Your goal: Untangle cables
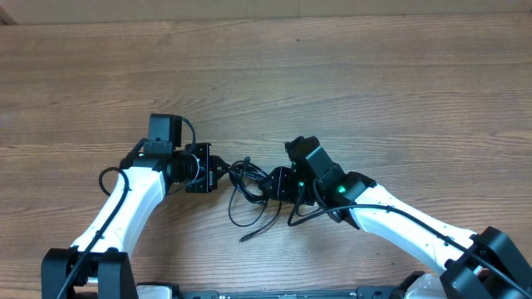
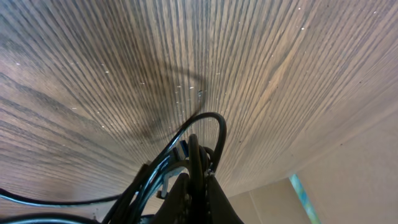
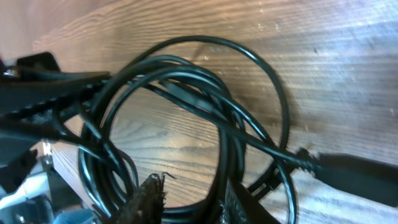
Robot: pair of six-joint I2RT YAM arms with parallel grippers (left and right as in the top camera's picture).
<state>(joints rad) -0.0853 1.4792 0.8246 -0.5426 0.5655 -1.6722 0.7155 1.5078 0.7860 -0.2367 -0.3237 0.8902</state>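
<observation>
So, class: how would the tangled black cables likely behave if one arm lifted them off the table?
The cables are probably floppy: they lie in loose curved loops and would sag. They look thin, so likely light. Their loops cross, so lifting one strand would probably drag the rest along.

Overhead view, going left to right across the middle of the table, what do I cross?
left gripper → cables → right gripper
</observation>
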